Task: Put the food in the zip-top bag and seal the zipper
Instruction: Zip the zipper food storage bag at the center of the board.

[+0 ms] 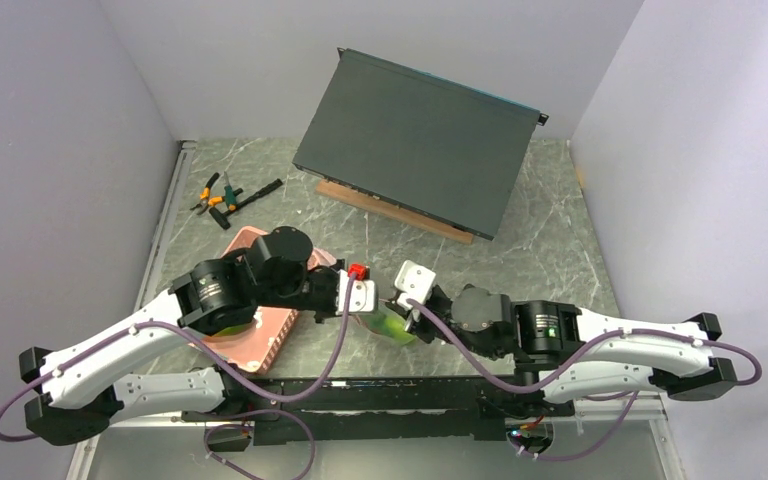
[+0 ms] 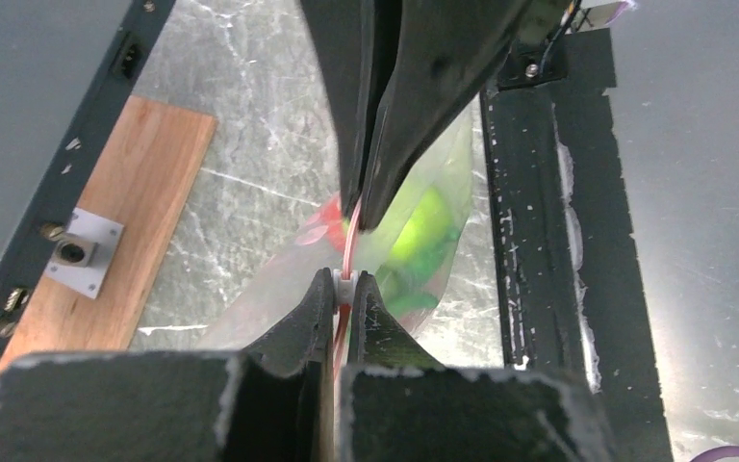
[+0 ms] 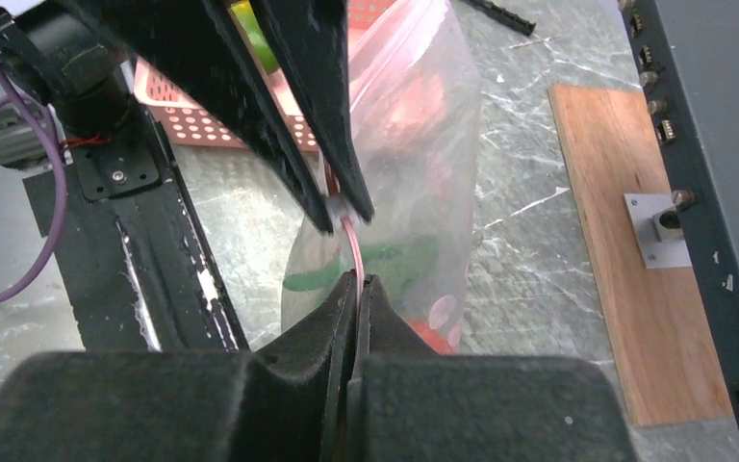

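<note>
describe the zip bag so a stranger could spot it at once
From the dark panel leaning at the back of the table, come forward toward the near edge. The clear zip-top bag is held there, left gripper and right gripper pinching its pink zipper; unlike the pink basket beside it, it is see-through, food showing inside.

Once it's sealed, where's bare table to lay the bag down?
Free: the table between the dark box and the right arm. Crowded on the left: basket, pliers. Centre is taken by left gripper and right gripper pinching the zipper.
</note>
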